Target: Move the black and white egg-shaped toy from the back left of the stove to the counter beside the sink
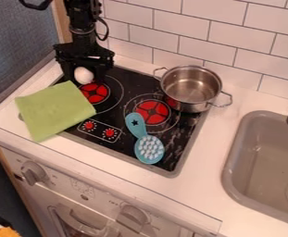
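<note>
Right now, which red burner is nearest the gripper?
The left red burner in the picture, between the green cloth and the white egg-shaped thing at the gripper. The other burner is beside the blue brush.

Green on cloth (56, 112) | teal with black star on brush (138, 153) | white on egg-shaped object (84, 75) | red on burners (162, 112) | black on stovetop (130, 79) | silver on pot (198, 102)

A wall (198, 24) covered in white oblong tiles, a blue-grey panel (17, 44) edged with wood (62, 21), a black cooktop (112, 110) set into a white counter (202, 162), a grey sink (231, 173) sunk at right, a white oven front (65, 184) fitted with knobs.
</note>
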